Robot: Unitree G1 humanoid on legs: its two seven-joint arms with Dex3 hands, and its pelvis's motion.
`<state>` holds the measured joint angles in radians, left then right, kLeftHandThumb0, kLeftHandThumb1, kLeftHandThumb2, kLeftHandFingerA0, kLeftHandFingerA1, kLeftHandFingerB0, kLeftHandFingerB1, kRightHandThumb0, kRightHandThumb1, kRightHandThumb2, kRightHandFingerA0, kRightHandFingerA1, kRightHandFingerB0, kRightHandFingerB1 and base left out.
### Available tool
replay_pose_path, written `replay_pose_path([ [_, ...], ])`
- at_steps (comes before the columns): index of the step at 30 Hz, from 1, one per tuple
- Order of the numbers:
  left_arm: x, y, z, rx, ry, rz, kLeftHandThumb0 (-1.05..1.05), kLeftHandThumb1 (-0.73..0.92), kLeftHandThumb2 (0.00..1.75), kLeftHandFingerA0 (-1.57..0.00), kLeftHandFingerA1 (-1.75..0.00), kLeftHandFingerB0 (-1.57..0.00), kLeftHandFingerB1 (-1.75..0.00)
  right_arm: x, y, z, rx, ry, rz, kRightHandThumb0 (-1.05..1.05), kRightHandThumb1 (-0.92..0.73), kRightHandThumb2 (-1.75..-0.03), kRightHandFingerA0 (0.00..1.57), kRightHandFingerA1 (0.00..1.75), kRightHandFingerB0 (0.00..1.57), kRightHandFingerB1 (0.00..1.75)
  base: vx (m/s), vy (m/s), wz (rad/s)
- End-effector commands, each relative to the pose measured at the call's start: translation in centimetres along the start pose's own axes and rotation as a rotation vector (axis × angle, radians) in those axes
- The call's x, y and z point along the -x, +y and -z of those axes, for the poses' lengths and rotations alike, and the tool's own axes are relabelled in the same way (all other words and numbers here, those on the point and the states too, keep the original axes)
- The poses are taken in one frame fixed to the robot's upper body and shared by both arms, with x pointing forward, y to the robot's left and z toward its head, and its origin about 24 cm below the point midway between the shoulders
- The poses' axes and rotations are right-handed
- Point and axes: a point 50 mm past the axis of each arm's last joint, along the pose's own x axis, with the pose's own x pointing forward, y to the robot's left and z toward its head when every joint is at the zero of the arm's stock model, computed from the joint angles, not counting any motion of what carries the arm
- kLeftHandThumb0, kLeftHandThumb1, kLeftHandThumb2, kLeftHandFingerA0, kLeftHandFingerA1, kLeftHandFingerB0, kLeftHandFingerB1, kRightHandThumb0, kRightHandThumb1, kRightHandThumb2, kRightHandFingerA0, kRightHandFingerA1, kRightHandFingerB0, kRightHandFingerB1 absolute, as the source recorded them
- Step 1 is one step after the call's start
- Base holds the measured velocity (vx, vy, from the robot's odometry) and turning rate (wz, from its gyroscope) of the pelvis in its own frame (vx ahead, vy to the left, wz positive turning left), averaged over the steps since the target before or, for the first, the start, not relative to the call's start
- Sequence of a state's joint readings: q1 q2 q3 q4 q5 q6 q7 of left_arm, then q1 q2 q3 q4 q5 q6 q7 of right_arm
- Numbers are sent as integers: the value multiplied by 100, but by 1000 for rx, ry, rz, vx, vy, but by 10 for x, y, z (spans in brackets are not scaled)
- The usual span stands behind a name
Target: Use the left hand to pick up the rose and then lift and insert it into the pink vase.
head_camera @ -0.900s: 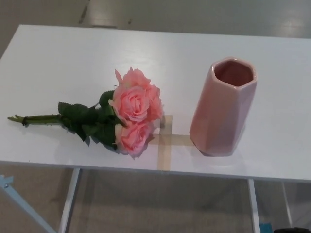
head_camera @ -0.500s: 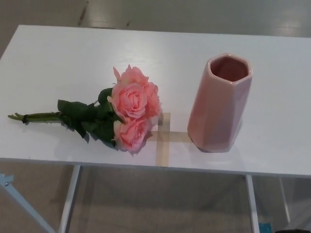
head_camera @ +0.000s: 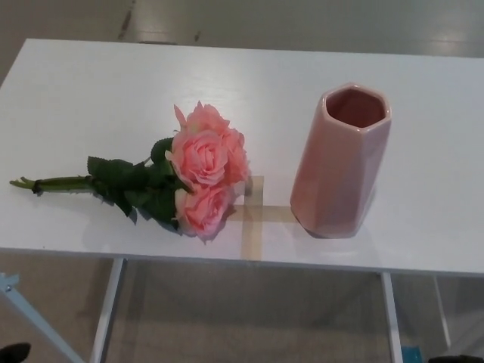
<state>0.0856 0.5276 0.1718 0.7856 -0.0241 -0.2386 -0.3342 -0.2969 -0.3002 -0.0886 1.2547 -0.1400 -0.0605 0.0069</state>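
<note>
Only the edges of both hands show, so their state cannot be told; the rose [head_camera: 198, 172] lies flat on the counter [head_camera: 91, 98] left of the upright vase [head_camera: 341, 160], and gripping its blooms could crush them.

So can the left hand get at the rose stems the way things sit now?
Probably yes. The rose lies flat with its stems pointing toward the table's left side, nothing around them, and the pink vase stands well off to the right. Only the edges of both hands are in view so far.
</note>
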Motion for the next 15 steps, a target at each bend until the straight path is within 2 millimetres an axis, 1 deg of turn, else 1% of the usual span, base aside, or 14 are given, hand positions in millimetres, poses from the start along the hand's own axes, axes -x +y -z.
replay_pose_path([
  [1,58,14,-15,-50,-172,418,-50,40,53,-29,-33,-34,-32,0,-5,3,-8,20,35,-34,-65,-59,59,41,52,38,0,0,0],
  [2,64,15,-17,-43,-194,450,-50,40,53,-29,-33,-34,-32,0,-5,4,-8,21,40,-34,-65,-59,59,41,52,38,0,0,0],
  [3,65,16,-17,-41,-198,458,-50,40,53,-29,-33,-34,-32,0,-5,4,-9,21,41,-34,-65,-59,59,41,52,38,0,0,0],
  [4,76,19,-23,-32,-228,535,-50,35,61,-27,-39,-32,-37,1,-5,5,-5,24,43,-34,-65,-59,58,40,52,38,0,0,0],
  [5,81,21,-26,-37,-244,576,-45,39,52,-27,-33,-33,-32,1,-5,5,-1,25,43,-34,-65,-59,58,40,52,38,0,0,0],
  [6,86,24,-30,-45,-260,618,-45,39,52,-27,-33,-33,-32,1,-4,5,4,25,41,-34,-65,-59,58,40,52,38,0,0,0],
  [8,91,25,-35,-51,-283,657,-45,39,52,-26,-33,-32,-32,1,-4,6,8,25,42,-34,-65,-59,58,40,53,38,0,0,0],
  [9,94,25,-42,-55,-311,687,-23,20,81,-12,-52,-12,-50,1,-5,5,8,25,41,-34,-65,-59,58,40,54,39,0,0,0],
  [11,101,27,-58,-65,-389,745,-24,20,81,-12,-52,-12,-50,0,-5,5,1,26,41,-34,-65,-59,58,41,54,39,0,0,0],
  [12,106,27,-68,-71,-436,769,-24,20,81,-12,-52,-12,-50,0,-5,4,-7,27,42,-34,-65,-59,58,41,54,39,0,0,0],
  [13,109,27,-76,-75,-492,782,-50,42,53,-25,-33,-31,-31,0,-5,4,-5,26,43,-34,-65,-59,59,41,54,39,0,0,0],
  [14,113,27,-83,-82,-535,786,-27,18,81,-11,-52,-11,-49,0,-5,4,-8,27,43,-34,-65,-59,60,41,55,39,0,0,0],
  [15,120,27,-94,-94,-591,793,-27,18,81,-11,-52,-11,-49,0,-5,5,-14,28,44,-34,-65,-59,60,41,55,39,0,0,0],
])
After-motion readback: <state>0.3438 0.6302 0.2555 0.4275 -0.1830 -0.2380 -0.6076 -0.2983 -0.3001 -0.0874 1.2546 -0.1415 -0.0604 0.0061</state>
